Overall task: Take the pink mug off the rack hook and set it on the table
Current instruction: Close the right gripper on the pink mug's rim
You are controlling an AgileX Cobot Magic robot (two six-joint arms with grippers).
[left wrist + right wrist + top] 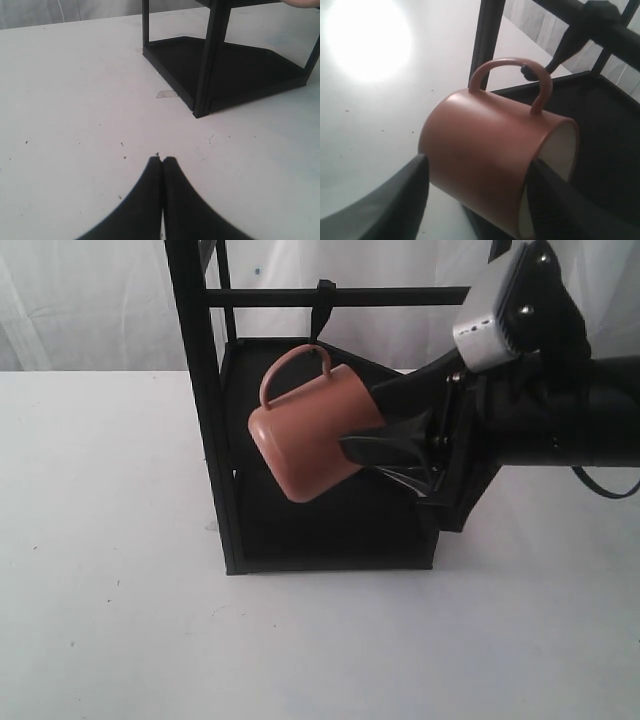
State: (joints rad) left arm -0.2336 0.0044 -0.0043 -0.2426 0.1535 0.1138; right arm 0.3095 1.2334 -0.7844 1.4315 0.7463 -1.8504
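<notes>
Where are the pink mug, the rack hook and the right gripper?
pink mug [305, 435], exterior view, outer wall.
rack hook [566, 46], right wrist view, curved shank.
right gripper [477, 162], right wrist view, between fingertips.

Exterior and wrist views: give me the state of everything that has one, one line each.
pink mug: tilted, off the table, handle loop around the tip of the rack hook.
rack hook: occupied, not yet freed.
right end effector: shut on the pink mug, one finger on the outer wall, one at the mouth.
left end effector: shut, empty, over the table.
black rack: upright on the table.
</notes>
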